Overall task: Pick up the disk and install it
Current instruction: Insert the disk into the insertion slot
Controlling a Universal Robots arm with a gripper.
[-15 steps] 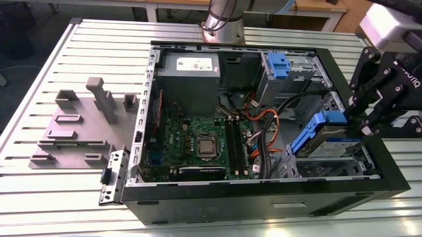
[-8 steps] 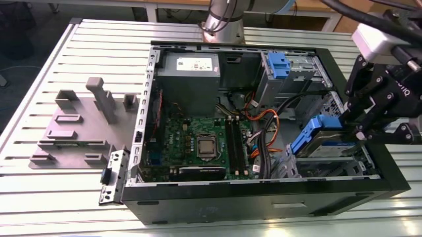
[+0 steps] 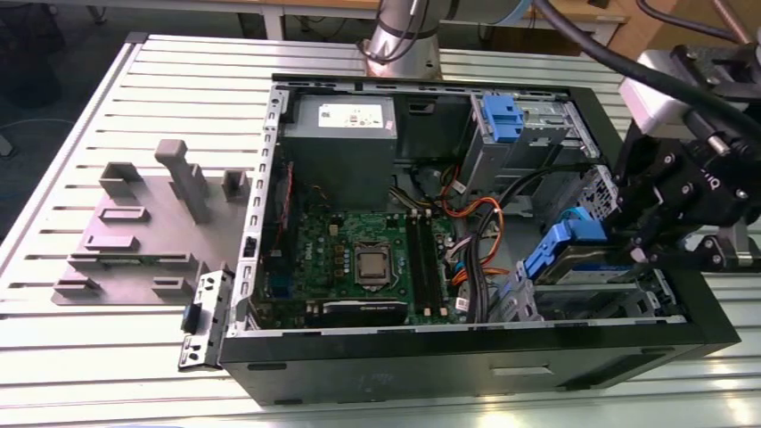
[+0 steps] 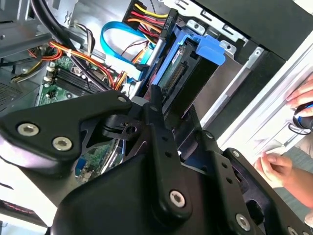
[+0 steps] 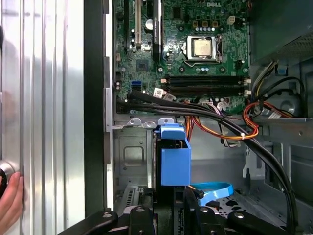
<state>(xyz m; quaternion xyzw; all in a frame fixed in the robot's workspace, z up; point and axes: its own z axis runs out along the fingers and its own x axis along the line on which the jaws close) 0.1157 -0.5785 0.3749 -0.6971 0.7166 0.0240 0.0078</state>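
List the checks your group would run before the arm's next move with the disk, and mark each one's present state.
1. Gripper closed on the disk: ok, it looks clamped.
2. Disk at the grey drive cage: ok, upright beside its wall.
3. Disk fully seated: not ok, it sticks up out of the cage.
4. Black cables clear of the slot: cannot tell.
5. Person's hand outside the case: ok.
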